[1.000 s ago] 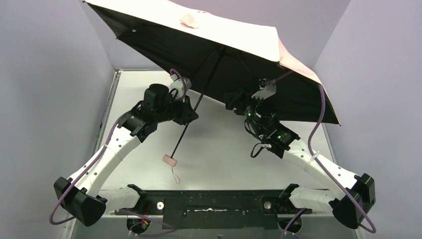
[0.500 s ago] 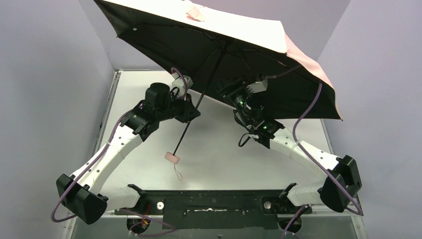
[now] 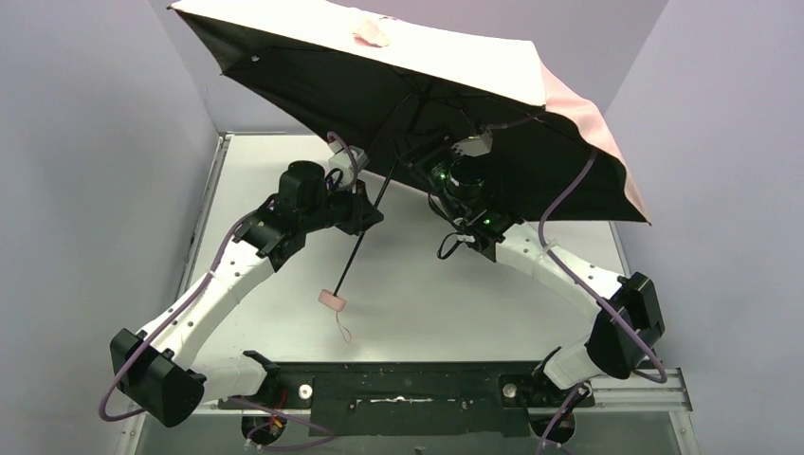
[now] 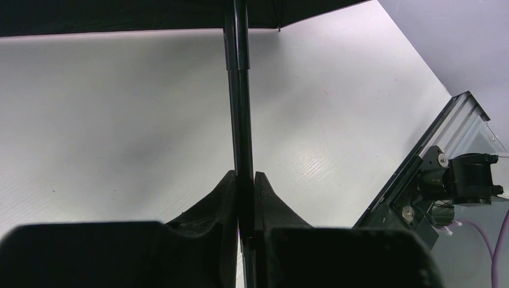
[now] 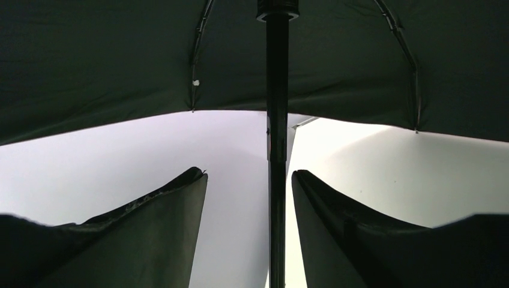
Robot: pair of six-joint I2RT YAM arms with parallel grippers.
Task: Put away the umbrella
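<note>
Umbrella (image 3: 313, 85): opened, held tilted in the air above the surface (image 3: 417, 294); canopy (image 3: 455, 57) pale pink outside, black inside, spread over both hands.
Left hand (image 4: 243, 180): closed on the black shaft (image 4: 237, 90), which is pinched between the two fingertips; canopy is seen above this hand.
Right hand (image 5: 249, 174): fingers spread apart, nothing gripped; the shaft is seen standing in the gap, nearer one finger (image 5: 336, 210); contact with that finger cannot be told.
Right hand place: tucked under the canopy, higher along the shaft than the left hand, close to the hub.
Shaft line: slanted, run from the hub down through the left hand and on past it.
Handle (image 3: 331, 301): pink, fixed at the low end of the shaft, below the left hand.
Strap (image 3: 338, 327): pink, hung from the handle.
Ribs (image 5: 399, 30): thin, seen against the black lining just above the right hand.
</note>
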